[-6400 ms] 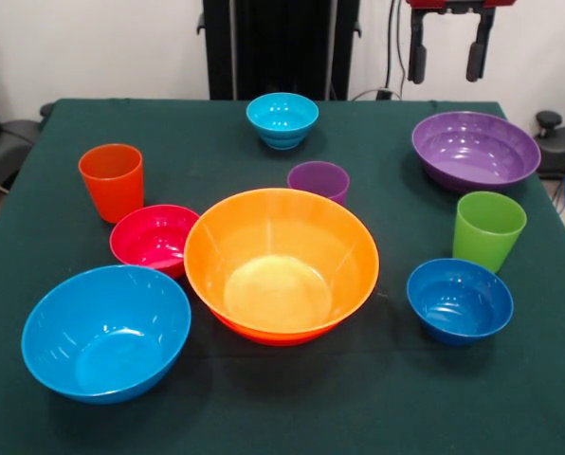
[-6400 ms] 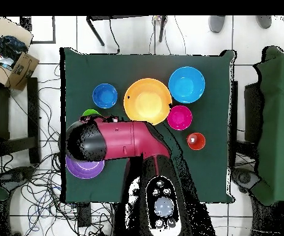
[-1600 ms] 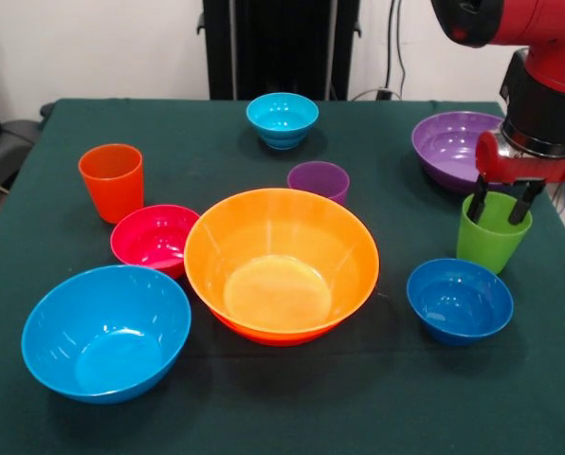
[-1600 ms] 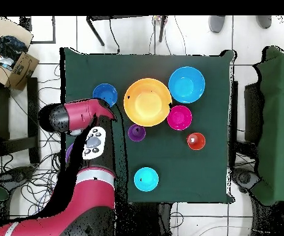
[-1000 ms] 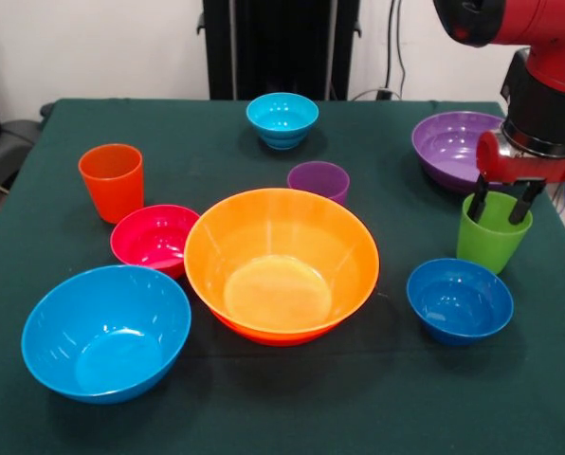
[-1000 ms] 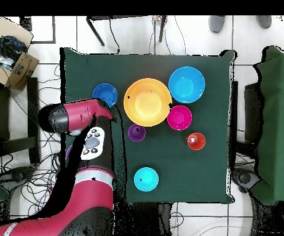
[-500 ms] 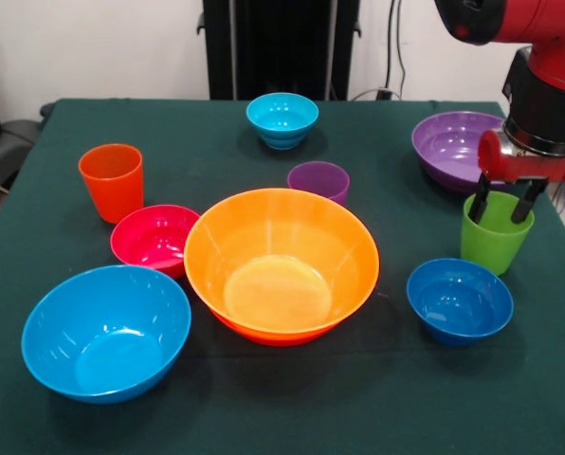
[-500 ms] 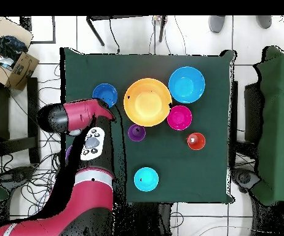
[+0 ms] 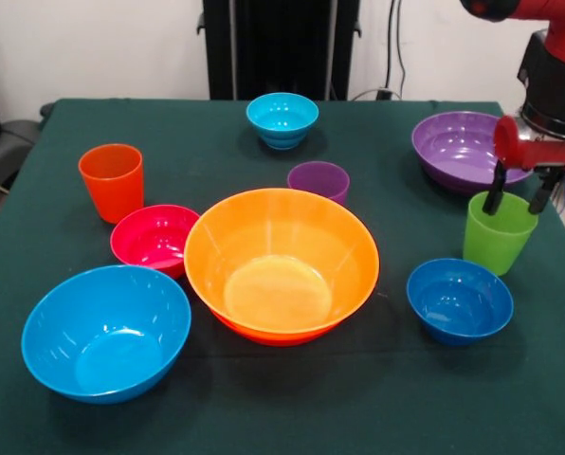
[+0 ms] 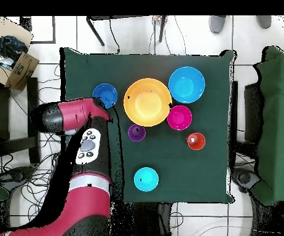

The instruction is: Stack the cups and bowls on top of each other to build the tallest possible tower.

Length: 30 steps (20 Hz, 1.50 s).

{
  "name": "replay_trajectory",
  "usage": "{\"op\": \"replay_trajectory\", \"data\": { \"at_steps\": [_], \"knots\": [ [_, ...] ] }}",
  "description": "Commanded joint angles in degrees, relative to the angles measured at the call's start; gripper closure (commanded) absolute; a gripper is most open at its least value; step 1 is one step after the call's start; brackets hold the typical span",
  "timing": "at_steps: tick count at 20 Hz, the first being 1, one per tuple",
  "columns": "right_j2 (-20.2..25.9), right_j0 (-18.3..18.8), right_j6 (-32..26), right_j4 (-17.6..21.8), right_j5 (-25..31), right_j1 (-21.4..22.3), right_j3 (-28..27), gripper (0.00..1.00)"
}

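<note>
**Hand at the lime green cup's rim**

The robot's hand (image 9: 519,195) has its two dark fingers (image 9: 495,197) spread apart, dipping at the rim of the smooth lime green plastic tumbler (image 9: 496,233); whether they grip it cannot be told. The large glossy purple bowl (image 9: 472,149) sits just behind the hand, the small dark blue bowl (image 9: 459,300) just in front and below. Well away, across the dark green bench (image 9: 264,398), stand the broad yellow-orange bowl (image 9: 281,262), the purple tumbler (image 9: 318,180), the small magenta bowl (image 9: 154,237), the orange tumbler (image 9: 112,181), the large sky-blue bowl (image 9: 105,332) and the small cyan bowl (image 9: 282,118). Nothing is stacked yet.
</note>
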State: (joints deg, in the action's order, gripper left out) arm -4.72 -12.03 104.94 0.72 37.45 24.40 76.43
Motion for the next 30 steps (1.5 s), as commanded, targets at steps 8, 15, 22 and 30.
{"op": "replay_trajectory", "data": {
  "at_steps": [8, 15, 22, 30],
  "knots": [
    [2.13, -0.12, 8.40, -2.01, 4.45, 4.60, 3.11, 0.00],
    [1.42, -0.51, 8.80, -2.19, 1.65, 1.28, 1.21, 0.00],
    [-0.11, -1.55, 9.51, -1.51, 1.90, -2.38, -1.33, 0.00],
    [-2.13, -3.56, 11.65, -2.05, -0.44, -4.62, -1.70, 0.00]
  ]
}}
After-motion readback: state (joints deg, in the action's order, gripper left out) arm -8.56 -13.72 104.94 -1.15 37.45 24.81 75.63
